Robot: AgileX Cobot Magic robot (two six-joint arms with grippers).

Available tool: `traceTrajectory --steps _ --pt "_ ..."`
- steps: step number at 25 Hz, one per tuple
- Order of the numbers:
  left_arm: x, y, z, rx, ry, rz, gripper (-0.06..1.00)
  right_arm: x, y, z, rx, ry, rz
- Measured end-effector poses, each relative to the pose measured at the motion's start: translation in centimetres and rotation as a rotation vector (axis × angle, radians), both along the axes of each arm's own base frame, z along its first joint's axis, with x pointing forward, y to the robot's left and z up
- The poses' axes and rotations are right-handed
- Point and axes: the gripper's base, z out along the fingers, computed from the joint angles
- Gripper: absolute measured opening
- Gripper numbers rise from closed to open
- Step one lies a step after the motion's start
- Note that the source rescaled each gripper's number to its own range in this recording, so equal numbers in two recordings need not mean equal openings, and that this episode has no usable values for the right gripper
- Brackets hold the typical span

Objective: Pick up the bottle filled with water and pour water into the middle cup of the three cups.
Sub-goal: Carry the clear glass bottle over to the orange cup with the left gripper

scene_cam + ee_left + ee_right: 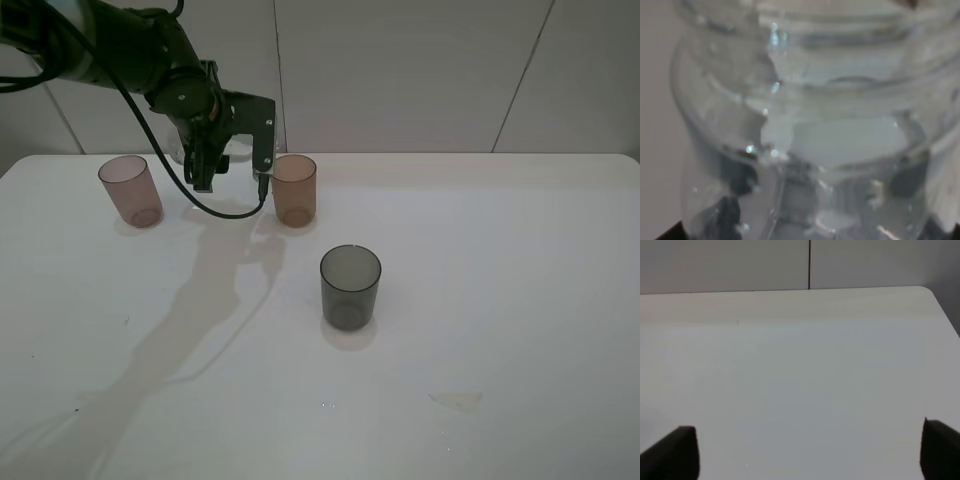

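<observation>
The pick looks made and the pour not yet begun; the left gripper is clenched on the bottle, which fills the left wrist view with water showing inside and a dark finger at either lower corner; from above only a sliver of clear plastic shows behind the jaws, so whether its base has left the table I cannot tell. It sits near the far edge, just beside the amber cup at that cup's 9 o'clock, and no water shows in the cup; what is left, by my reading, is to carry the neck over the rim, tip, and pour. The pink cup stands further out at 9 o'clock, well apart; the grey cup is at the amber cup's 5 o'clock, off the short path. A slack cable loops below the wrist and could brush the amber cup. A faint mark lies at the grey cup's 4 o'clock. The right gripper is released, wide apart, over bare table.
</observation>
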Motion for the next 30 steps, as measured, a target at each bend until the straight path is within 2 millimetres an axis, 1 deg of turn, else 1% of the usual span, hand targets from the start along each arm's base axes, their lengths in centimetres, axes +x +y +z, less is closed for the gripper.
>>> traceTrajectory --steps 4,10,14,21,30 --pt "0.34 -0.1 0.51 0.022 -0.033 -0.027 0.03 0.0 0.0 0.0 0.0 0.0 0.0" --pt "0.61 -0.03 0.06 0.091 -0.052 -0.073 0.03 0.0 0.0 0.0 0.0 0.0 0.0" --pt "0.76 -0.08 0.17 0.123 -0.077 -0.11 0.03 0.0 0.0 0.0 0.0 0.0 0.0" --pt "0.97 -0.33 0.41 0.153 -0.117 -0.171 0.03 0.0 0.0 0.0 0.0 0.0 0.0" --pt "1.0 -0.37 0.45 0.162 -0.124 -0.184 0.03 0.0 0.0 0.0 0.0 0.0 0.0"
